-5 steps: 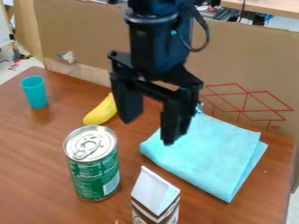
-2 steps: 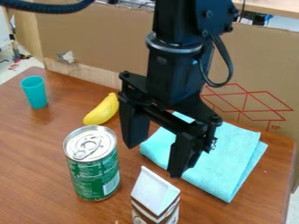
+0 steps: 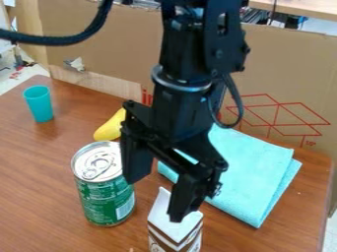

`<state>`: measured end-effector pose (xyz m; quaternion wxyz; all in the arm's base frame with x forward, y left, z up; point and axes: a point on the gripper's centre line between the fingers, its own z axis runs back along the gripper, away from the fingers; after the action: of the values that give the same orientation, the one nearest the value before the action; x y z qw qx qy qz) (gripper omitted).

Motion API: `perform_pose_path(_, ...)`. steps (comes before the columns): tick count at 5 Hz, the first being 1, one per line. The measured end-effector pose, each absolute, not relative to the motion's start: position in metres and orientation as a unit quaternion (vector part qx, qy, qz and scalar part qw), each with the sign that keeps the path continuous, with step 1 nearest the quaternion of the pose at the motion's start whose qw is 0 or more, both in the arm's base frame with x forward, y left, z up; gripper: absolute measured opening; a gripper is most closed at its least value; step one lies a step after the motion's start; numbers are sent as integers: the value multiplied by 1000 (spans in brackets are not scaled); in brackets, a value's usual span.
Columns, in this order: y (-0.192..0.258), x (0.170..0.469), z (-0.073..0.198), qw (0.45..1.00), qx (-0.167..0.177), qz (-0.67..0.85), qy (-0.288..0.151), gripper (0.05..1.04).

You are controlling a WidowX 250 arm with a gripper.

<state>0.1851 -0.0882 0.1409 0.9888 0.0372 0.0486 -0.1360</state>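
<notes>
Keeping my gripper (image 3: pixel 156 198) open and empty, I am holding it close to the box (image 3: pixel 174 228), which is standing by the can (image 3: pixel 105 199), far from the back edge of the table (image 3: pixel 36 187).

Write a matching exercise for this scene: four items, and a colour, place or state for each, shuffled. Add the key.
Items:
1. Food can
2. Cloth
3. Carton
4. Gripper

Descriptions:
A. Folded, light blue
B. Fingers apart, hanging down
C. Green side, silver top
D. White gable top, at the view's bottom edge

Pairs: 1-C, 2-A, 3-D, 4-B
</notes>
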Motion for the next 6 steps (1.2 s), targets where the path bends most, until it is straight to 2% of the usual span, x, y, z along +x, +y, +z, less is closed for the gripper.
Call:
perform_pose_path(1, -81, 185, 133, 987, 26, -156, 15, 1008)
perform_pose_path(2, -82, 187, 127, 986, 19, -168, 4, 1008)
perform_pose_path(4, -94, 193, 117, 986, -16, -166, -19, 1008)
perform_pose_path(5, -94, 192, 109, 987, -13, -157, -7, 1008)
perform_pose_path(6, -89, 193, 100, 990, 8, -143, 9, 1008)
